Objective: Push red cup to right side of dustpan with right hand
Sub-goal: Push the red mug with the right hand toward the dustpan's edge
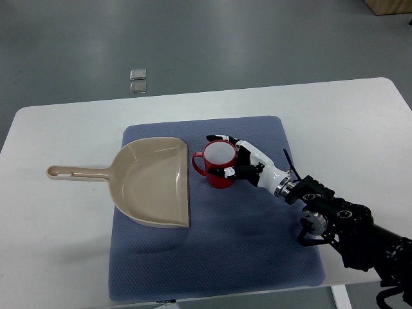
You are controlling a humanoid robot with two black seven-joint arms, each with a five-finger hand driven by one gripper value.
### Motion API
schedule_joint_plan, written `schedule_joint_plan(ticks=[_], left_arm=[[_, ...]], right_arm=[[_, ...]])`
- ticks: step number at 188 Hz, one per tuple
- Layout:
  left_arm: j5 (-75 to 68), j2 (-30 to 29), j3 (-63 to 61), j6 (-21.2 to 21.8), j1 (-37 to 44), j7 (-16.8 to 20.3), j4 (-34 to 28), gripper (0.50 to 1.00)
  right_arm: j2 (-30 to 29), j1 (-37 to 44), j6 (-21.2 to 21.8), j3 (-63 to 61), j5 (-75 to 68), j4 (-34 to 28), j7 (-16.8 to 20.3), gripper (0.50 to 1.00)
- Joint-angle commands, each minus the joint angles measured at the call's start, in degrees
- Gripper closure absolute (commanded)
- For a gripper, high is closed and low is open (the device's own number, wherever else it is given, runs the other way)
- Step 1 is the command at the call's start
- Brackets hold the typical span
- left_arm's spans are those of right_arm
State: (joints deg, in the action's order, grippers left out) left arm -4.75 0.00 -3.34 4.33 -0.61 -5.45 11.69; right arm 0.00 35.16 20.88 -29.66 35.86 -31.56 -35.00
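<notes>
A red cup (217, 165) with a white inside stands upright on the blue mat (257, 238), its handle pointing left toward the dustpan. The beige dustpan (152, 181) lies on the mat's left part, handle pointing left, open edge facing the cup a small gap away. My right hand (233, 156) reaches in from the lower right and is against the cup's right side, one finger behind the rim and one in front of the body. The fingers are spread around it, not closed on it. The left arm is out of view.
The mat lies on a white table (58, 251) with its front edge near the bottom. Two small clear squares (138, 80) lie on the grey floor beyond the table. A wooden corner (389, 6) shows at the top right.
</notes>
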Motion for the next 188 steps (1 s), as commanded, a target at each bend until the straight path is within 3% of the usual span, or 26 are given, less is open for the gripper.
schedule_joint_plan(ticks=[1,102,188], left_arm=[[0.00,0.00,0.00,-0.02,0.00,0.00,0.00,0.500],[0.00,0.00,0.00,-0.02,0.00,0.00,0.00,0.500],[0.00,0.00,0.09,-0.02,0.00,0.00,-0.09,0.500]], right_arm=[[0.00,0.00,-0.05,0.48,0.00,0.00,0.00,0.568],[0.00,0.18,-2.51,1.97,0.00,-2.11,0.00,0.568],[0.00,0.26,-2.07,1.62,-0.62,-2.28,0.00,0.568]])
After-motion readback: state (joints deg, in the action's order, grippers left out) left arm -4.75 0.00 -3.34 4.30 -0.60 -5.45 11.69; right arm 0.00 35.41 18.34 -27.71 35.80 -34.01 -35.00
